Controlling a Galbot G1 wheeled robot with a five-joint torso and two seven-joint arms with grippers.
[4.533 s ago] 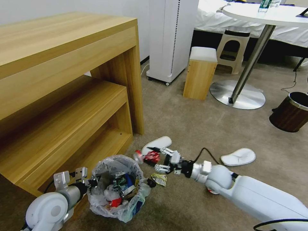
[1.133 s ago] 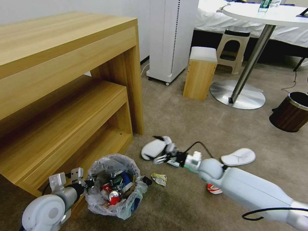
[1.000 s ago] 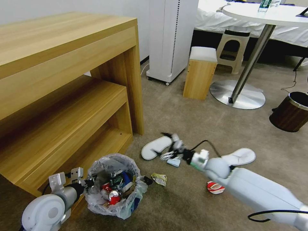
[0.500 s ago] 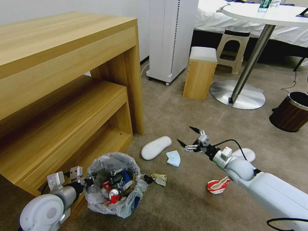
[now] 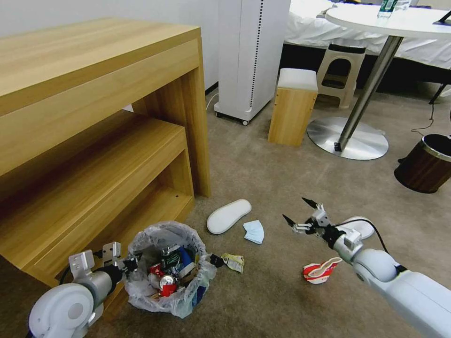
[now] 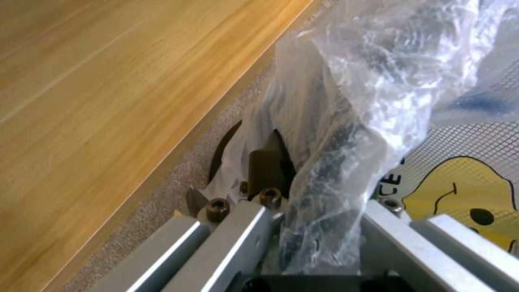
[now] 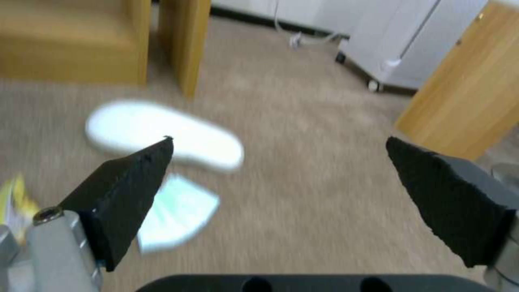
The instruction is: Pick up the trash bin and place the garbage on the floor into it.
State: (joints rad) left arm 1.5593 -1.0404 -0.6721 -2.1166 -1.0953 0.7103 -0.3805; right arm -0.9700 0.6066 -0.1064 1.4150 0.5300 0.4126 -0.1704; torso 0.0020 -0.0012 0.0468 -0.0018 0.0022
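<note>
Carpet (image 5: 263, 169), beige and short-piled, carries everything you need to track here. Your left gripper (image 5: 123, 265) sits at the 9 o'clock side of the trash bin (image 5: 165, 267), and your left wrist view shows its fingers (image 6: 266, 166) clamped over the rim through the crinkled clear liner bag (image 6: 373, 81), so it is closed on the bin. The bin stands on the floor just in front of the wooden shelf unit (image 5: 94, 141) and already holds a red can (image 5: 165, 285) and a dark green-labelled can (image 5: 172, 259). Your right gripper (image 5: 301, 211) hangs above bare carpet with its jaws spread wide and nothing between them. From that gripper, a white slipper (image 5: 229, 215) and a light-blue face mask (image 5: 254, 231) lie toward 9 o'clock, just beside each other; your right wrist view shows the same slipper (image 7: 162, 134) and mask (image 7: 178, 211) beyond the black fingertips (image 7: 129, 178). A second white slipper (image 5: 359, 224) lies partly behind your right arm, and a crushed red-white paper bowl (image 5: 319, 272) sits near the arm at 6 o'clock of the gripper. A yellow-white wrapper (image 5: 233, 261) lies just beside the bin at its 3 o'clock
</note>
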